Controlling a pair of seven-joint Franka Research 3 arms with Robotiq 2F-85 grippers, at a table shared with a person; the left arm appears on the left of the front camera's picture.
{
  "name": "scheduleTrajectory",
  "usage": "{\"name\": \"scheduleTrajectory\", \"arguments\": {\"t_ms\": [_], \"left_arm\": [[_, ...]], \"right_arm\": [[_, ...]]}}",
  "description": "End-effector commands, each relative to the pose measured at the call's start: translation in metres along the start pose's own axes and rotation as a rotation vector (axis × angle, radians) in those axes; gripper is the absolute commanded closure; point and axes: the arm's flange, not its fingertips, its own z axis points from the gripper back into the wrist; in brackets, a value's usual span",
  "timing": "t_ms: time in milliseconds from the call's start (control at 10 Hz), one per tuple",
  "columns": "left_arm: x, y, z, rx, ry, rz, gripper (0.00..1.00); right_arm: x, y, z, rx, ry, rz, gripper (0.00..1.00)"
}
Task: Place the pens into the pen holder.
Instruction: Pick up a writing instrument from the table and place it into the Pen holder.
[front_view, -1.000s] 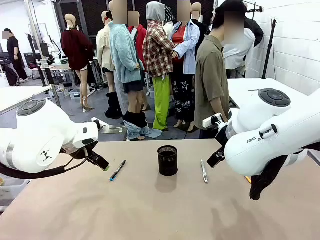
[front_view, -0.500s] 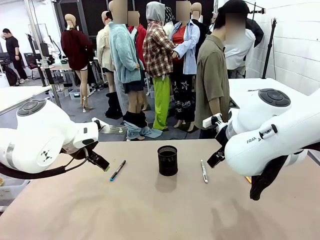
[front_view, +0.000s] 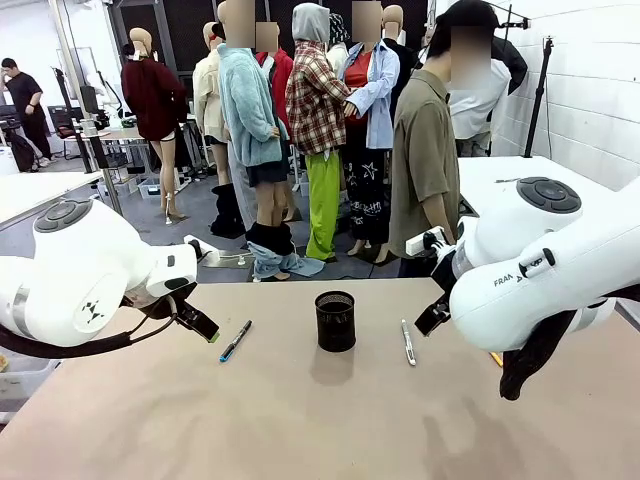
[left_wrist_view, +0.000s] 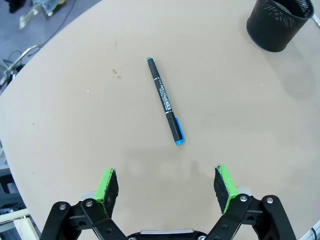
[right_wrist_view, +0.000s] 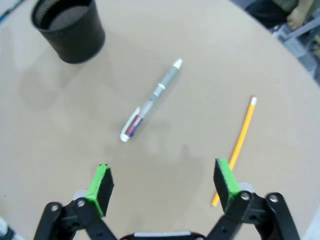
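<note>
The black mesh pen holder (front_view: 335, 320) stands upright mid-table, also at the top right of the left wrist view (left_wrist_view: 279, 23) and the top left of the right wrist view (right_wrist_view: 69, 29). A black marker with blue ends (front_view: 235, 341) (left_wrist_view: 165, 100) lies left of it, just ahead of my open left gripper (left_wrist_view: 166, 186), whose green fingertip (front_view: 214, 336) hovers beside it. A silver-grey pen (front_view: 408, 342) (right_wrist_view: 151, 100) lies right of the holder, ahead of my open right gripper (right_wrist_view: 162, 183). An orange pencil (right_wrist_view: 235, 150) lies farther right, mostly hidden behind the right arm in the front view.
A person in an olive shirt (front_view: 423, 165) stands at the far side of the table. Another white table (front_view: 505, 175) sits at the back right. The near half of the brown tabletop (front_view: 300, 420) is bare.
</note>
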Motion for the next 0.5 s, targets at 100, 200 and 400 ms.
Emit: {"name": "scheduleTrajectory", "arguments": {"t_ms": [100, 200, 400], "left_arm": [[0.0, 0.001, 0.0, 0.0, 0.0, 0.003, 0.0], [0.0, 0.001, 0.0, 0.0, 0.0, 0.003, 0.0], [0.0, 0.001, 0.0, 0.0, 0.0, 0.003, 0.0]], "right_arm": [[0.024, -0.043, -0.015, -0.053, 0.143, -0.133, 0.0], [0.03, -0.061, -0.027, -0.033, 0.202, -0.154, 0.0], [0.028, -0.092, -0.048, 0.018, 0.292, -0.25, 0.0]]}}
